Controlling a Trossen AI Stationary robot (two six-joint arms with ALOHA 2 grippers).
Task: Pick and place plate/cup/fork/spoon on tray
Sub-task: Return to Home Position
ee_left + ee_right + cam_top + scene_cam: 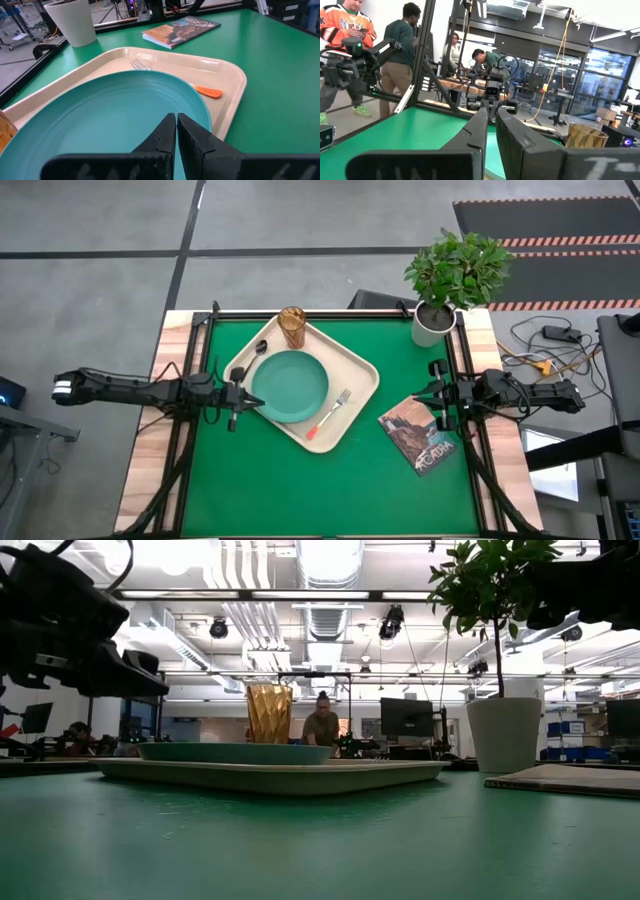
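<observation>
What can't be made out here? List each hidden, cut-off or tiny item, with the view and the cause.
- Spoon: tiny in the high view, its handle indistinct; the tray rim hides it in the low view.
- Fork: the plate covers its middle in the left wrist view.
- Cup: partly cut off behind the right gripper in the right wrist view.

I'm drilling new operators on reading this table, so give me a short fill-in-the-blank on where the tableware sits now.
1. The plate lies on the ____.
2. The fork lies on the tray, beside the plate, on the side toward the ____ arm.
3. The cup stands upright on the tray's ____ corner.
4. The left tool has its fingers ____ at the tray's edge.

Missing words: tray; right; back; shut
</observation>
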